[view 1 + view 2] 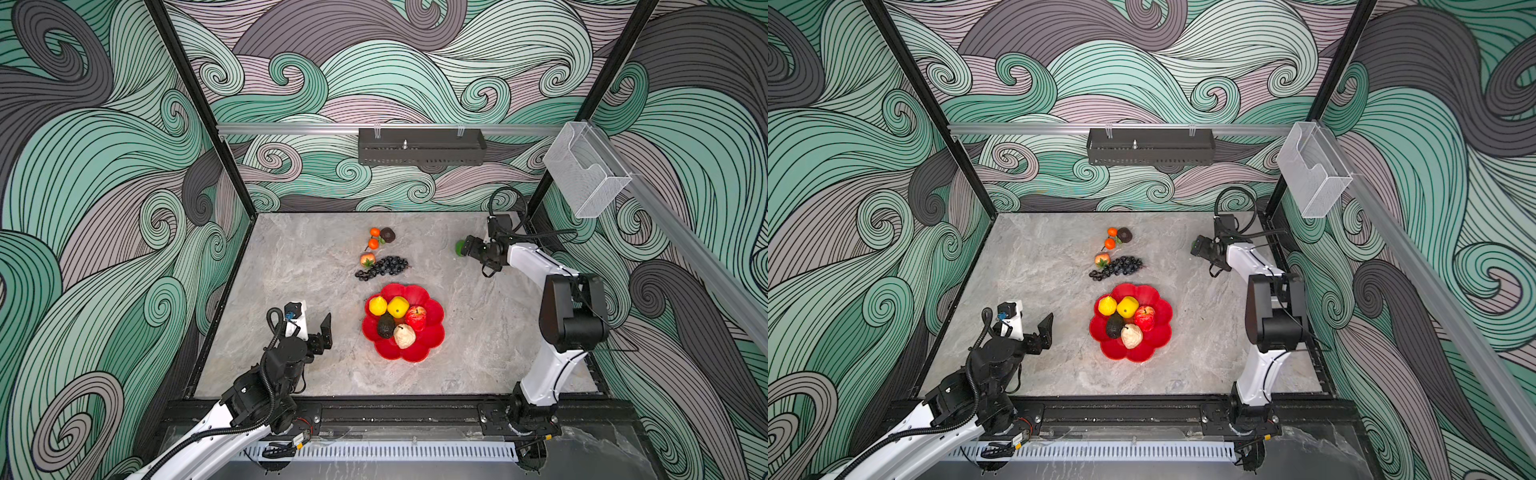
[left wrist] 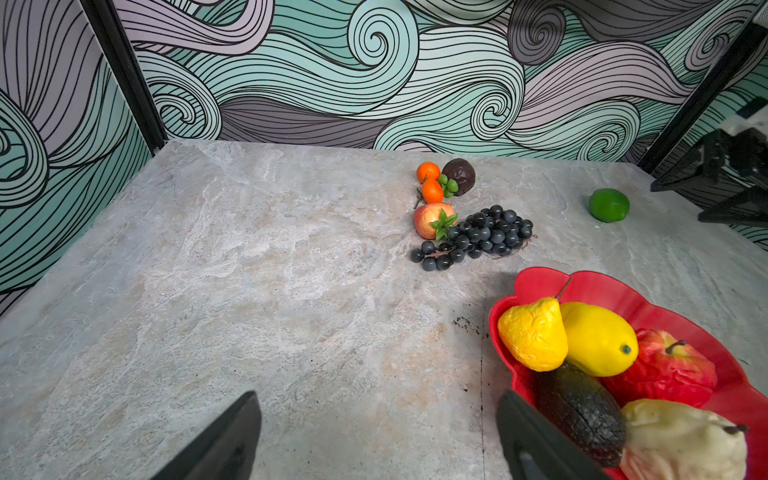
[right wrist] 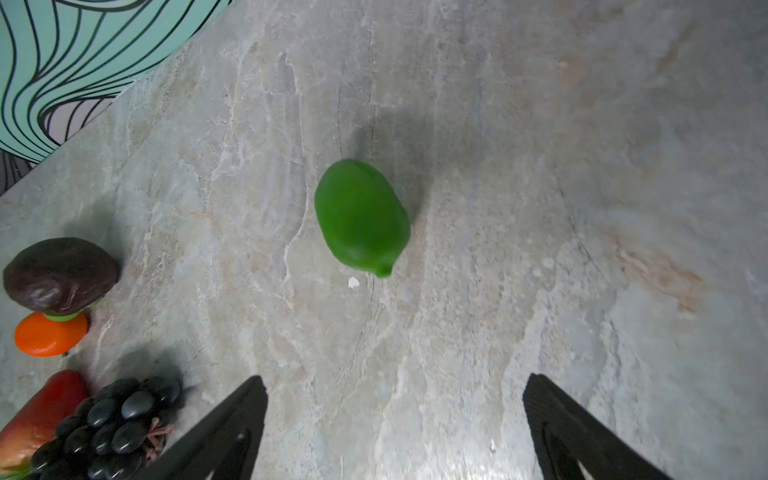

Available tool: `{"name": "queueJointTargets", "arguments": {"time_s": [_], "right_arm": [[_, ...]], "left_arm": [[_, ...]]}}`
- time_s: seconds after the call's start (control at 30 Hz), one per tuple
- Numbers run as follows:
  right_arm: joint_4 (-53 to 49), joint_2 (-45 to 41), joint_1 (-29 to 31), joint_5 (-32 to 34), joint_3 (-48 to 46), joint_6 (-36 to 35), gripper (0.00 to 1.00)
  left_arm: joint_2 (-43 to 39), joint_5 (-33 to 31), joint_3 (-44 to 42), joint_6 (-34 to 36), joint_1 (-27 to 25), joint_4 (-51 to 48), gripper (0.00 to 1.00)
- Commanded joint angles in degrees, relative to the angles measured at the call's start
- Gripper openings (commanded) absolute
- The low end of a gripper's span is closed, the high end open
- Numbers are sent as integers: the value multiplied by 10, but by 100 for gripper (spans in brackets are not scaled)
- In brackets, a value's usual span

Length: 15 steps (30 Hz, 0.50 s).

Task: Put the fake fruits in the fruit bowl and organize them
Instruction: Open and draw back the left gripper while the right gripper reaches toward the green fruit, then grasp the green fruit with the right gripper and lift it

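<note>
In both top views I count five fruits in the red bowl point(image 1: 417, 352): yellow pear point(image 1: 377, 305), lemon point(image 1: 398, 306), apple point(image 1: 415, 318), avocado point(image 1: 386, 326) and cream pear point(image 1: 404, 336).

On the left wrist view, my left gripper point(image 2: 376, 403) is spread wide and empty, with the bowl just beside one jaw. Well ahead lie the grapes point(image 2: 478, 241), a peach-like piece point(image 2: 428, 220), two tangerines point(image 2: 428, 171) and a dark avocado point(image 2: 459, 175).

On the right wrist view, my right gripper point(image 3: 395, 380) is spread too, with the lime point(image 3: 361, 216) ahead between the jaws, untouched. I'd judge the job just under half done.
</note>
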Motion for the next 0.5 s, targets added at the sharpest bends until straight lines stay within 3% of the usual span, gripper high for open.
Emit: {"name": "queueJointTargets", "arguments": {"time_s": [0.0,0.3,0.47], "right_arm": [[-42,47,0,4,59,-25,95],[-85,141,0,6,165,-50,90],[-101,183,0,-13,213,-56,82]], "left_arm": [[16,1,5,9,4,21,91],[51,4,5,13,5,41,93],[68,4,3,15,6,56,93]]}}
